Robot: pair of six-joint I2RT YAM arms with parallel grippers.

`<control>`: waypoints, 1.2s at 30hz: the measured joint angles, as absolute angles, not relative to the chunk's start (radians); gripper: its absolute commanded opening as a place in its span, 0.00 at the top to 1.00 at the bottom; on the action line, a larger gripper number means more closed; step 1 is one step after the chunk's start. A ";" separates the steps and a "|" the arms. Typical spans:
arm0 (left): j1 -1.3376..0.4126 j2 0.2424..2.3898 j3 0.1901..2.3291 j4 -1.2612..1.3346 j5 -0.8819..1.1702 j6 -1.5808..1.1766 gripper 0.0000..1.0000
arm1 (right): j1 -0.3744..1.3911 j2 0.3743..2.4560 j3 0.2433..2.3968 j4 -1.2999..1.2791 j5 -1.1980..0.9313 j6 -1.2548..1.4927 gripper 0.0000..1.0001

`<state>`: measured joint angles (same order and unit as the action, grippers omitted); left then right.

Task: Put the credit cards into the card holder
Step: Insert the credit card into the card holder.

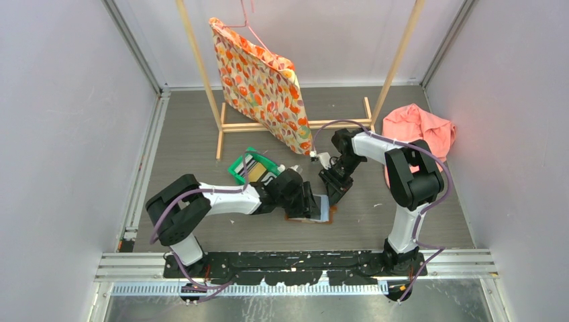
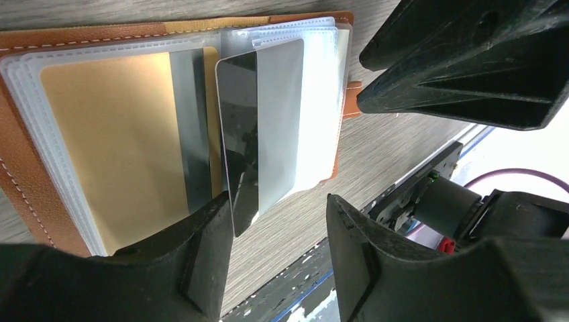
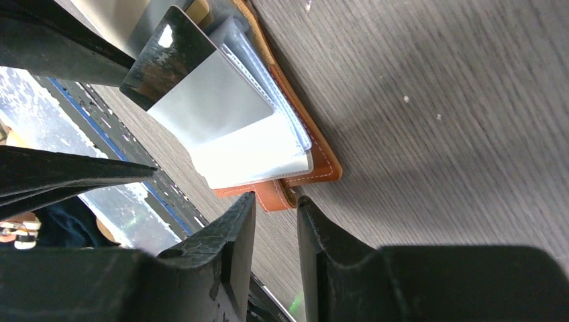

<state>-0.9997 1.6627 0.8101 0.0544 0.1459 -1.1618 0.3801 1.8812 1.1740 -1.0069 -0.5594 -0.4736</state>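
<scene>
Your left gripper (image 2: 278, 211), at the bottom of the left wrist view, stands open. A grey card (image 2: 268, 127) sits half inside a sleeve of the open holder (image 2: 20, 168) just above, one corner beside a finger. Your right gripper (image 3: 275, 209) meets the holder's tab (image 3: 272, 196), likely steadying it; whether it pinches, you cannot tell.

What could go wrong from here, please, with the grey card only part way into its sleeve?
The grey card juts out of its clear sleeve, and the open left gripper has a finger right at its edge; withdrawing could drag it out.
The right gripper meets the card holder only at its small tab, so the holder may shift or fold.
</scene>
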 measured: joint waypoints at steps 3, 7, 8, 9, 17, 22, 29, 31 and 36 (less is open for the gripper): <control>-1.001 1.663 0.820 0.035 0.149 -1.135 0.48 | 0.378 1.881 1.174 -1.008 -0.567 -0.472 0.66; -1.010 1.671 0.837 0.024 0.158 -1.095 0.47 | 0.367 1.881 1.174 -1.013 -0.590 -0.470 0.67; -1.014 1.676 0.847 0.023 0.158 -1.086 0.47 | 0.364 1.881 1.174 -1.013 -0.594 -0.468 0.67; -1.020 1.684 0.859 0.020 0.159 -1.076 0.47 | 0.361 1.881 1.174 -1.015 -0.601 -0.467 0.67; -1.060 1.740 0.933 0.017 0.182 -1.011 0.44 | 0.352 1.913 1.192 -1.026 -0.637 -0.457 0.70; -1.060 1.742 0.926 0.036 0.182 -1.009 0.40 | 0.336 1.930 1.193 -1.027 -0.657 -0.443 0.70; -1.058 1.674 0.891 0.000 0.128 -1.010 0.37 | 0.275 1.918 1.193 -1.037 -0.693 -0.461 0.64; -1.058 1.665 0.891 -0.016 0.115 -1.009 0.37 | 0.262 1.900 1.193 -1.037 -0.696 -0.469 0.67; -1.056 1.661 0.893 -0.068 0.089 -1.009 0.42 | 0.260 1.876 1.192 -1.028 -0.687 -0.466 0.77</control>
<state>-1.0561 1.6611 0.8932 -0.0681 0.0887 -1.0088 0.2596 1.8763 1.1919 -1.0279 -0.6868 -0.4656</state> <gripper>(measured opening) 0.622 0.264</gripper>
